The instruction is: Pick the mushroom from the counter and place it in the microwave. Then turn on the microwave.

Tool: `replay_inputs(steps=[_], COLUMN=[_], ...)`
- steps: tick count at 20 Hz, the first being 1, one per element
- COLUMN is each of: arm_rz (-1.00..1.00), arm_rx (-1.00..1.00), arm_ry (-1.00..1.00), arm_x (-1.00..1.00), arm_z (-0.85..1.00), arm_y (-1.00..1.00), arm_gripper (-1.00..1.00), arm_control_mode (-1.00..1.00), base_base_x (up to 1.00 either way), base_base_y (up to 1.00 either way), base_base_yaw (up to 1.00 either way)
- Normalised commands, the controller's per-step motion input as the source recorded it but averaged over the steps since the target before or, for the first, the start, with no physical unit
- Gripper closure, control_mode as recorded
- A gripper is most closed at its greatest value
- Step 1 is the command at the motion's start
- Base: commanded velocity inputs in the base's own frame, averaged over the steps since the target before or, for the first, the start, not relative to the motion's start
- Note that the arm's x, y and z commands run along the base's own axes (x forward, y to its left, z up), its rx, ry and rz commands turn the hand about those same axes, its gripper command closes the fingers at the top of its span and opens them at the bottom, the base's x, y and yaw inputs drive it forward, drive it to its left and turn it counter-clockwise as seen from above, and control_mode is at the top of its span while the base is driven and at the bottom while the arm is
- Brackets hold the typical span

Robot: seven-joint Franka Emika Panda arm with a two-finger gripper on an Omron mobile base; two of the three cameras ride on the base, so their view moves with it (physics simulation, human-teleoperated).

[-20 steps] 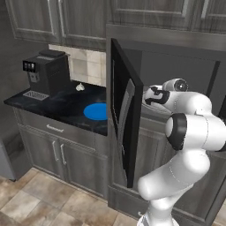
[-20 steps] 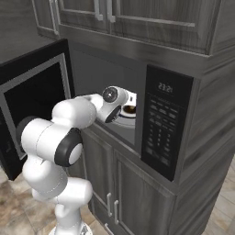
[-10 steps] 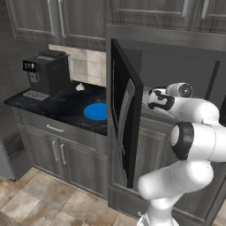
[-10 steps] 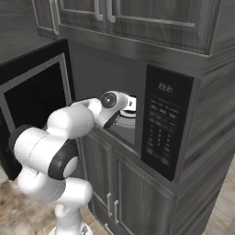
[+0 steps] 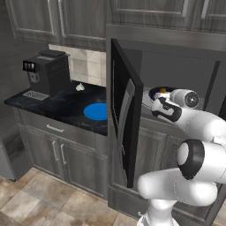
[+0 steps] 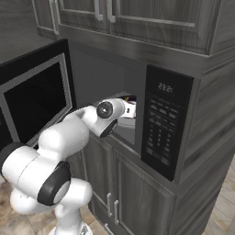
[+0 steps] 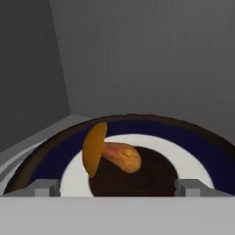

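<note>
The mushroom point(image 7: 108, 153) lies on its side on a plate point(image 7: 193, 158) inside the microwave point(image 6: 137, 124), its orange cap on edge toward the cavity's left wall and its paler stem running away from that wall across the plate's dark centre. The gripper point(image 7: 117, 188) sits at the mouth of the cavity just short of the plate, its two fingertips point(image 7: 43, 187) spread wide apart with nothing between them, so the hand has let go. The mushroom rests just beyond those tips and between them, a little toward the left one; its long axis runs across the line of the gripper (crosswise to the reach, not along it).

From the left base view the arm reaches past the open door point(image 5: 126, 110) into the cavity, the plate's blue rim point(image 5: 155, 92) showing just behind the wrist. Placement appears done. The next step is probably to draw the hand straight back out along its own line, away from the mushroom, without clipping the plate's near rim. Then the door must close and the button panel point(image 6: 160, 131), on the microwave's right side, be pressed. The counter point(image 5: 62, 106), left of the microwave, carries a blue disc point(image 5: 96, 111).
</note>
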Motion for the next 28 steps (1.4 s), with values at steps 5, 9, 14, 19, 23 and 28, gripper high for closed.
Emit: replay_inputs(steps=[5,9,14,19,23,28], arm_rz=[0.00,0.00,0.00,0.00,0.00,0.00], arm_rx=[0.00,0.00,0.00,-0.02,-0.03,-0.03], arm_ry=[0.00,0.00,0.00,-0.03,-0.07,-0.06], arm_x=[-0.43,-0.50,-0.53,-0.71,-0.70,-0.72], arm_z=[0.23,0.29,0.23,0.03,0.04,0.04], arm_y=[0.00,0.00,0.00,0.00,0.00,0.07], arm_gripper=[-1.00,-1.00,-1.00,-1.00,-1.00,-1.00], arm_control_mode=[-1.00,-1.00,-1.00,-1.00,-1.00,-1.00], base_base_x=[0.00,0.00,0.00,0.00,0.00,0.00], base_base_y=[0.00,0.00,0.00,0.00,0.00,0.00], base_base_yaw=[0.00,0.00,0.00,0.00,0.00,0.00])
